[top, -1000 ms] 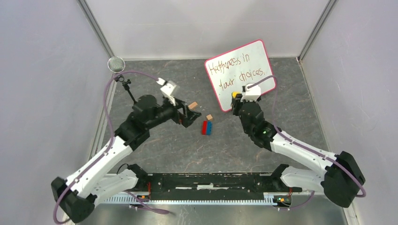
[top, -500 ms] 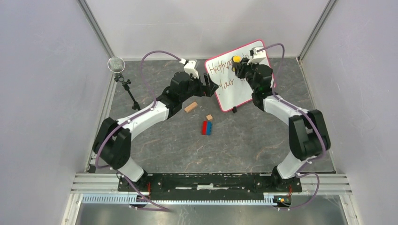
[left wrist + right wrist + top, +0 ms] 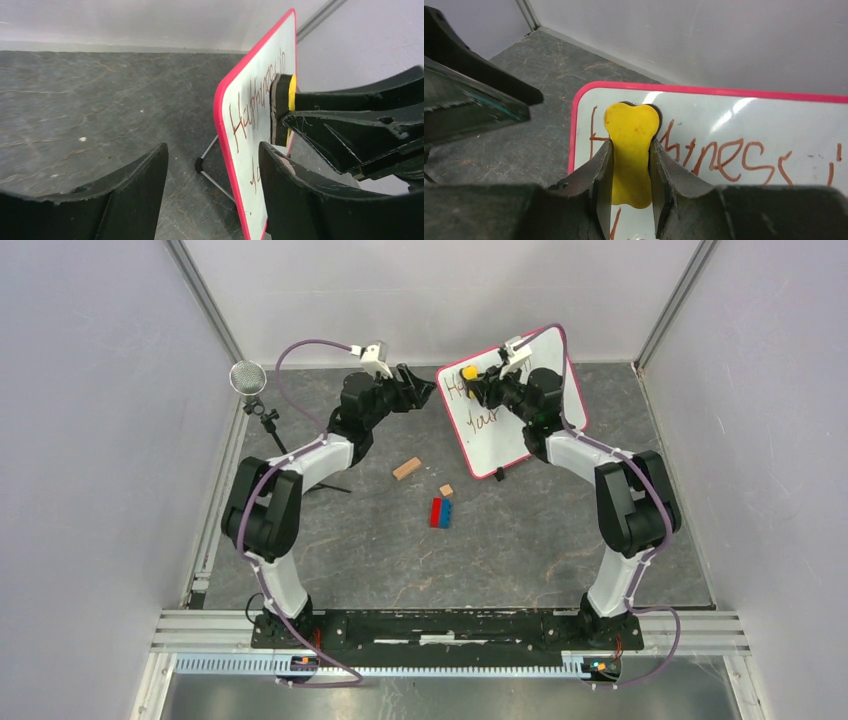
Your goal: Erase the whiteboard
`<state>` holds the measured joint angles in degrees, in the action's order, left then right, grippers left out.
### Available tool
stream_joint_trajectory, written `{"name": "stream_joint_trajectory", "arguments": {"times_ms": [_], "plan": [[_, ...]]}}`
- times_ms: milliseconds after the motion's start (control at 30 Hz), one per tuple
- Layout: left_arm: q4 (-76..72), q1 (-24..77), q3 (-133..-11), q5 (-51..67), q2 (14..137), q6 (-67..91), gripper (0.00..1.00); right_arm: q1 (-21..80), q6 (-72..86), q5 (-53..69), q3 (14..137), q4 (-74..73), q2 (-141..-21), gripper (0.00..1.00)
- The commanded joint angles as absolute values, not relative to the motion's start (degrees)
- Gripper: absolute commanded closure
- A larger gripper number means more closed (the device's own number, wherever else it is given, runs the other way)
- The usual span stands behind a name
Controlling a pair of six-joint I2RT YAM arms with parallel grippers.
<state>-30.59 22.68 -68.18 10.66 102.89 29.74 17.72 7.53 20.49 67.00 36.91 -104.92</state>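
The whiteboard leans on its wire stand at the back of the table, with a pink frame and red-brown handwriting. My right gripper is shut on a yellow eraser, whose dark pad presses the board's upper left corner. My left gripper is at the board's left edge. Its jaws are open and just short of the pink edge: both fingers are still to the left of the board.
A tan wooden block, a smaller tan block and a red-and-blue block lie on the dark tabletop in front of the board. A microphone on a small stand is at the back left. Grey walls close the back and sides.
Both arms have reached far back. The right one carried the eraser from the board's lower part to its upper left corner. The left gripper moved from the blocks to the board's edge, its jaws narrowing.
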Motion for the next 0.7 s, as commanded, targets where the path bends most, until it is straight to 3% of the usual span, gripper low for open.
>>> {"name": "stream_joint_trajectory", "arguments": {"times_ms": [0,133,367,667], "plan": [[-38.0,22.9,-73.1,20.5,108.3,32.1,0.29,20.3,2.4,18.4,72.0,34.2,-106.6,0.87],[-39.8,22.0,-74.6,23.3,111.5,33.4,0.41,21.7,0.7,17.4,77.6,30.3,-109.9,0.86],[-43.9,21.2,-74.6,25.8,114.3,36.1,0.5,23.0,-1.4,14.1,79.1,28.0,-111.1,0.85],[-43.3,21.3,-76.5,26.4,116.5,35.2,0.59,23.5,-2.1,10.5,79.9,23.7,-109.9,0.5]]}}
